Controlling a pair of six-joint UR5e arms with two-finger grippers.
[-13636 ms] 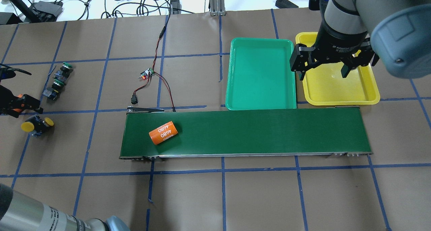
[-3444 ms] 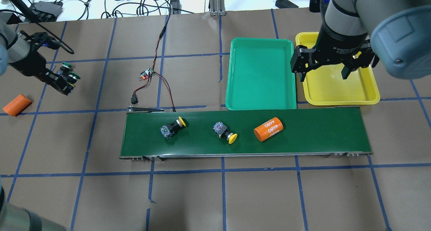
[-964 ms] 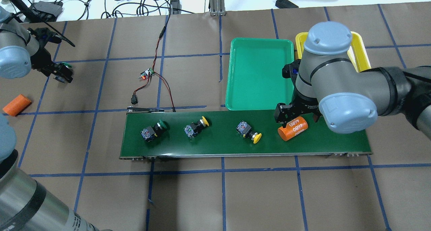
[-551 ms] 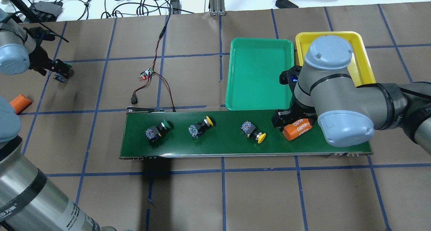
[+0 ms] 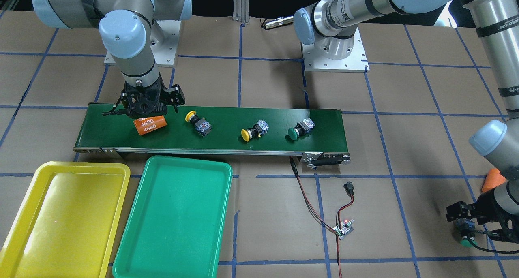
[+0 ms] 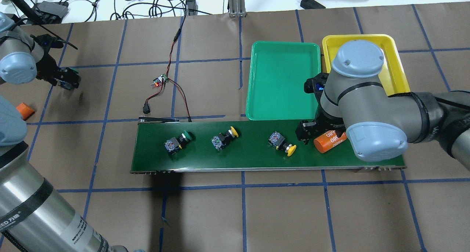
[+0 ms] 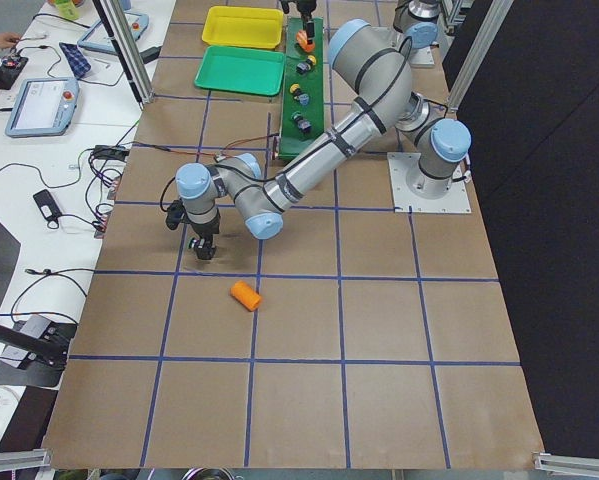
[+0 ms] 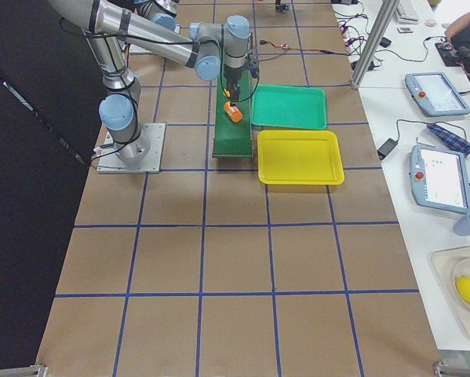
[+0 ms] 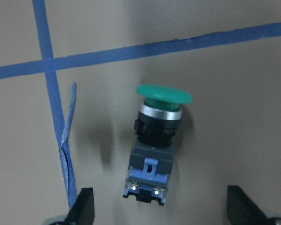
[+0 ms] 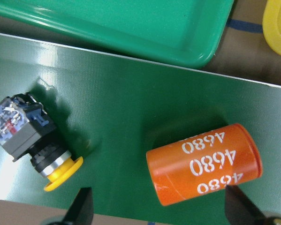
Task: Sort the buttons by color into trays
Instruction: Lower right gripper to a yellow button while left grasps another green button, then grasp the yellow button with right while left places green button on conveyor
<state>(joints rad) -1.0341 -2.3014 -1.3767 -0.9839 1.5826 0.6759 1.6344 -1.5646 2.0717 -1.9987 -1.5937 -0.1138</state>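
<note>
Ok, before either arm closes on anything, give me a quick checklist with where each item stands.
1. The right gripper is open: ok, fingertips wide apart.
2. It is lined up on a button: not ok. The orange 4680 cylinder lies under it, and the nearest yellow button sits off to one side.
3. The left gripper is open: ok.
4. It is lined up on the green button below it: ok, the button lies between the fingertips.
5. The yellow tray and green tray are free to receive: ok, nothing in either.
6. The conveyor belt is stopped: not ok, it is running.
</note>
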